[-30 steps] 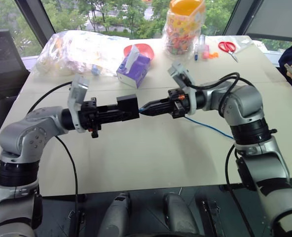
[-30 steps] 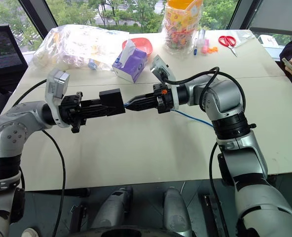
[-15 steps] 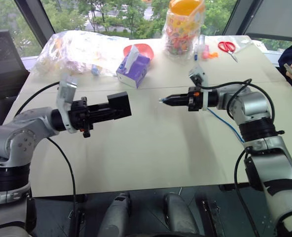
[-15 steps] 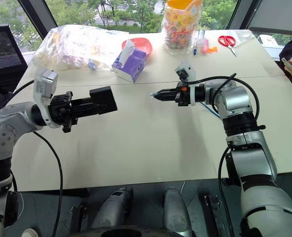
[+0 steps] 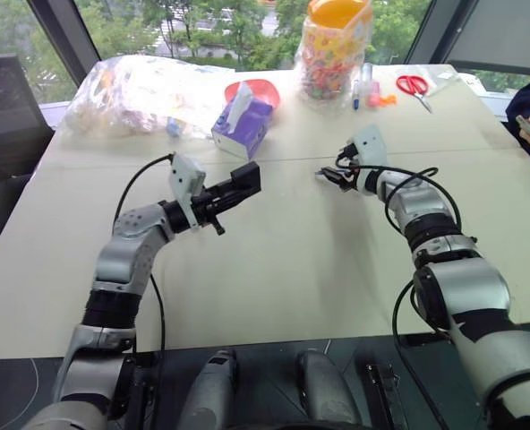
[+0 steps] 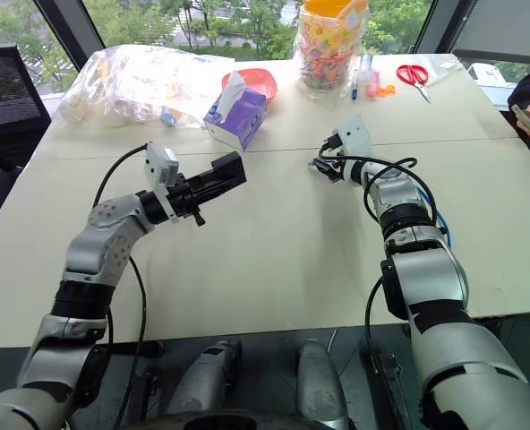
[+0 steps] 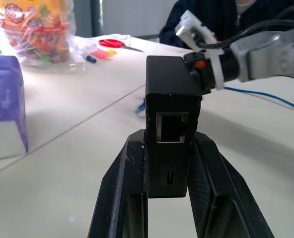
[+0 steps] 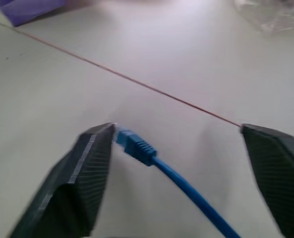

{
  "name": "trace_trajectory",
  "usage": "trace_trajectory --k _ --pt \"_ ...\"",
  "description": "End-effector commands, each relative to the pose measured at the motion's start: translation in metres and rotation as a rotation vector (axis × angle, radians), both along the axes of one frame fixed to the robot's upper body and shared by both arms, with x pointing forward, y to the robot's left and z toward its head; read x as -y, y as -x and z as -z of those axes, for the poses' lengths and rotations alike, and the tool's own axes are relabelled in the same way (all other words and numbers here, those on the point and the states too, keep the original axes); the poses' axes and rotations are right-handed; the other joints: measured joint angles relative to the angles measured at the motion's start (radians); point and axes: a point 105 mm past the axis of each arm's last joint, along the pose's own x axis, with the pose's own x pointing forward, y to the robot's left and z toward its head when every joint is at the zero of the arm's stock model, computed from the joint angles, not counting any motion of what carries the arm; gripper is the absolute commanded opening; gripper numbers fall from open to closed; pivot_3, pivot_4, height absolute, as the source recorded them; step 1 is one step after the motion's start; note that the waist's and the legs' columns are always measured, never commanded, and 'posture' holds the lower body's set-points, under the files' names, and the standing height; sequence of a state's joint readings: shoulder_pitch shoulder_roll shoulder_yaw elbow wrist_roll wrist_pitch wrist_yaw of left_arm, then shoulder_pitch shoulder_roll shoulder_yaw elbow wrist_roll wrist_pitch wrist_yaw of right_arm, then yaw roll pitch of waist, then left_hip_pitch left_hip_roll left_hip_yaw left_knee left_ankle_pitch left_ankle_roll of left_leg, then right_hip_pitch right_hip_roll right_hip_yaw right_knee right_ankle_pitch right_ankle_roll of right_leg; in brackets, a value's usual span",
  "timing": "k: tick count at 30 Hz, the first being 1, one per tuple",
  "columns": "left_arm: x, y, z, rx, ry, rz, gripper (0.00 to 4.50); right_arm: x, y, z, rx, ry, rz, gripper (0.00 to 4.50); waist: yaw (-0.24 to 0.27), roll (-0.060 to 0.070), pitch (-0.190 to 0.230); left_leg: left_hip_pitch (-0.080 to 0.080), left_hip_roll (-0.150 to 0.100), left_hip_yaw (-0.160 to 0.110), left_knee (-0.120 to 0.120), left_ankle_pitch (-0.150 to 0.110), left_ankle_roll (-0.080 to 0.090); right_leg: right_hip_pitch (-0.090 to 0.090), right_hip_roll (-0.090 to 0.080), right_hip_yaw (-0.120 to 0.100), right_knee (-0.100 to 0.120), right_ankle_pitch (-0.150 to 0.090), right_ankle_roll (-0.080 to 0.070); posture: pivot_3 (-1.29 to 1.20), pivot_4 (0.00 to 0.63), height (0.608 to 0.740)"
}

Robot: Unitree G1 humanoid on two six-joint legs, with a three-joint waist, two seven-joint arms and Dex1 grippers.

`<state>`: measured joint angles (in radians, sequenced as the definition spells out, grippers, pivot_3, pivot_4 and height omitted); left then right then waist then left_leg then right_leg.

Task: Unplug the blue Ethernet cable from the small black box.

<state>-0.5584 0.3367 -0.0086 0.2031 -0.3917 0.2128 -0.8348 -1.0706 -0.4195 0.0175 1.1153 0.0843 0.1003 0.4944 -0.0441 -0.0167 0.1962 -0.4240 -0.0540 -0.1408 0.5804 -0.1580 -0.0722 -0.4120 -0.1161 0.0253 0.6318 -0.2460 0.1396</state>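
On pale table (image 5: 274, 269), tissue box (image 5: 243, 124)

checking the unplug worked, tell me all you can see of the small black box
The small, flat matte-black plastic box is clamped edge-on between the left gripper's two black fingers, held above the pale table. Its side shows an empty metal-lined Ethernet port above a small slot. Nothing is plugged in, and only the fingers touch it.

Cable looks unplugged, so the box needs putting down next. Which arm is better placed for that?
Left. The left gripper is shut on the small black box, whose port is empty. The right gripper stands open over the table, with the blue Ethernet cable plug loose between its jaws.
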Motion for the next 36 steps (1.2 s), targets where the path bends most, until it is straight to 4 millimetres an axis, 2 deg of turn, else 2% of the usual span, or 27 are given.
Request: trace_trajectory --k 1,5,11,14,16,25,32,36 --pt "0.010 -0.017 0.002 0.042 -0.013 -0.052 0.49 0.012 -0.004 -0.043 0.121 -0.179 0.057 4.46 0.000 0.000 0.000 0.000 0.000 0.000 0.000 0.000 0.000 0.000 0.000 0.000 0.000 0.000 0.000 0.00 0.150 0.728" --pt "0.019 -0.034 0.026 -0.011 -0.069 -0.113 0.49 0.012 0.014 -0.041 0.110 -0.319 0.012 4.46 0.000 0.000 0.000 0.000 0.000 0.000 0.000 0.000 0.000 0.001 0.000 0.000 0.000 0.001 0.003 0.00 0.150 0.728" --pt "0.026 -0.039 0.050 -0.038 -0.095 -0.118 0.49 -0.013 0.066 -0.014 0.026 -0.445 -0.073 4.46 -0.001 0.000 -0.001 0.000 -0.001 -0.001 0.000 -0.001 0.002 0.000 0.000 0.000 0.001 0.002 0.004 0.00 0.150 0.728" --pt "0.026 -0.040 0.057 -0.053 -0.100 -0.118 0.49 -0.024 0.085 -0.006 -0.007 -0.464 -0.105 4.46 -0.001 0.000 -0.001 0.000 -0.001 -0.001 0.002 -0.001 0.002 0.000 0.000 0.000 0.002 0.002 0.004 0.00 0.150 0.728" --pt "0.023 -0.040 0.061 -0.067 -0.104 -0.119 1.52 -0.027 0.093 -0.001 -0.027 -0.458 -0.115 4.50 0.001 0.000 -0.001 0.000 -0.001 -0.001 0.006 -0.001 0.002 0.001 0.000 0.000 0.002 0.002 0.004 0.00 0.150 0.728" --pt "-0.004 -0.032 0.055 -0.078 -0.109 -0.128 4.47 -0.024 0.105 0.011 -0.053 -0.398 -0.147 4.50 0.000 0.000 -0.001 0.000 -0.001 -0.001 0.013 -0.001 0.002 0.005 0.000 0.000 0.001 0.003 0.004 0.00 0.150 0.728" --pt "-0.051 -0.002 0.031 -0.081 -0.052 -0.245 4.47 -0.019 0.110 0.013 -0.040 -0.367 -0.146 4.50 0.001 0.001 -0.001 0.000 0.000 -0.001 0.011 -0.002 0.003 0.004 0.000 0.000 0.002 0.003 0.004 0.00 0.150 0.728" --pt "-0.064 0.021 0.024 -0.102 -0.034 -0.299 4.47 -0.020 0.113 0.014 -0.042 -0.351 -0.157 4.50 0.004 0.001 -0.001 0.000 0.000 -0.001 0.011 -0.002 0.003 0.004 0.000 0.000 0.001 0.002 0.003 0.00 0.150 0.728"
